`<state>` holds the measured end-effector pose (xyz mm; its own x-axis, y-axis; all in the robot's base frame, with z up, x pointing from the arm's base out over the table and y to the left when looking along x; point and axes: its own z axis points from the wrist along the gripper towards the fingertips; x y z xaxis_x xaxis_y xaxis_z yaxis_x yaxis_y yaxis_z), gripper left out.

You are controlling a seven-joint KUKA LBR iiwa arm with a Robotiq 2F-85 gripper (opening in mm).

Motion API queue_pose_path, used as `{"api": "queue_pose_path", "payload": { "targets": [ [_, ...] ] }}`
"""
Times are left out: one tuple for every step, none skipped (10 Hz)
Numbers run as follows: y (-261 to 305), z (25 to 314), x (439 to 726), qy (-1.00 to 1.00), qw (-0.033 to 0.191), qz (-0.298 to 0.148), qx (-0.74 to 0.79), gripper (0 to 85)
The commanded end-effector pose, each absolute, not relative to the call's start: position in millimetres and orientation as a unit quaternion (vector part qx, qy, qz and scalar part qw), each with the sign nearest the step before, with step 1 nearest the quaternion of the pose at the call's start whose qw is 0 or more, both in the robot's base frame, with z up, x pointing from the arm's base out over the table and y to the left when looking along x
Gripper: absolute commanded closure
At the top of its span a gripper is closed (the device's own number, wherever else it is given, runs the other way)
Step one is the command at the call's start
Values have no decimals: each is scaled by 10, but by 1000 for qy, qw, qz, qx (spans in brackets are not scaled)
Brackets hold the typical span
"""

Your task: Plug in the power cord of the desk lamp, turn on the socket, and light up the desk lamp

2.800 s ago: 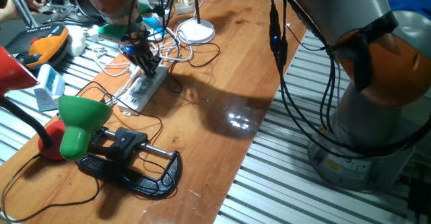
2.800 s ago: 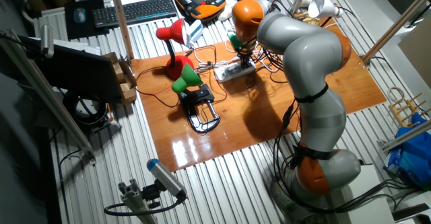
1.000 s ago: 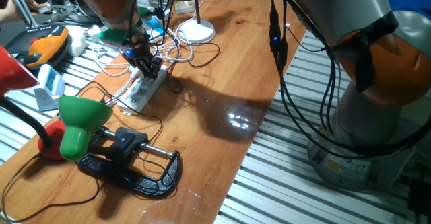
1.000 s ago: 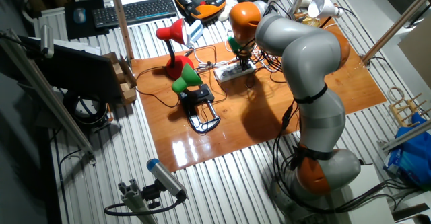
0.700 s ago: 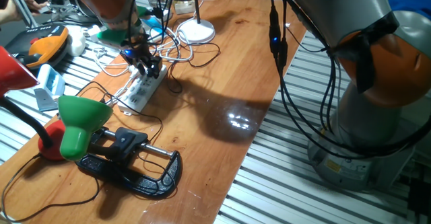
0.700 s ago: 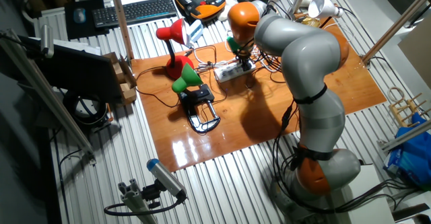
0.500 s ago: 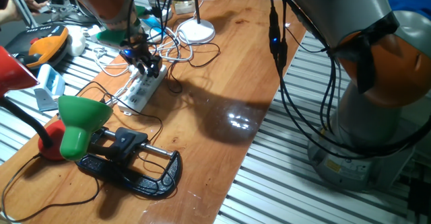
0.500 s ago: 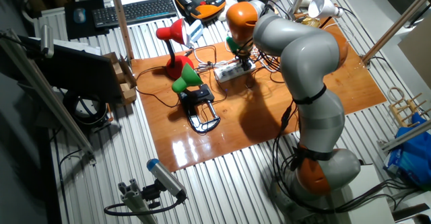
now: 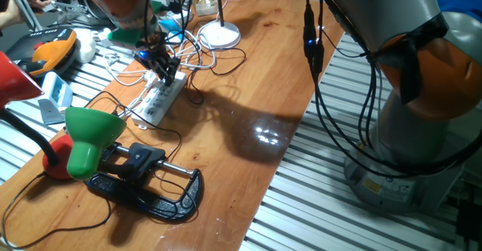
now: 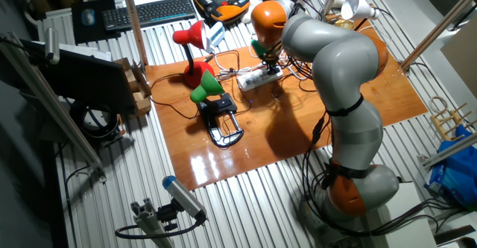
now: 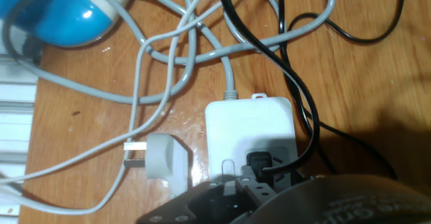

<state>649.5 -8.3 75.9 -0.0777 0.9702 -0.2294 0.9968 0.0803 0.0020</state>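
While the claw (image 9: pixel 167 73) hangs just over the socket (image 9: pixel 159 102), I cannot tell its opening.
One power cord (image 11: pixel 296 89) has its black plug seated in the socket's end; one desk lamp (image 9: pixel 219 32) stands beyond. The claw has risen since earlier.

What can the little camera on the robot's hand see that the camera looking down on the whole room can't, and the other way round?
Only the hand view shows the small black plug seated in the end of the socket, and a loose white plug lying on the wood beside it. Only the room view shows the whole arm, the red-shaded lamp, the green-shaded clamp lamp and a keyboard. Both show the white socket and the wooden table; the gripper is at the socket's end, its jaw state unclear.
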Motion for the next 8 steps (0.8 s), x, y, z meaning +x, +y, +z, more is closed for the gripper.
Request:
{"api": "queue_pose_path", "payload": {
  "targets": [
    [-80, 779, 6501, 730, 89, -81, 673, 510],
    [-79, 782, 6506, 729, 90, -81, 673, 510],
    [-76, 784, 6510, 729, 91, -81, 674, 510],
    [-72, 784, 6511, 728, 91, -80, 675, 510],
    [-73, 771, 6514, 728, 89, -75, 675, 510],
    [-74, 758, 6513, 729, 87, -69, 676, 510],
    [-74, 753, 6513, 729, 86, -68, 676, 510],
    [-75, 752, 6512, 729, 86, -68, 676, 510]
  ]
}}
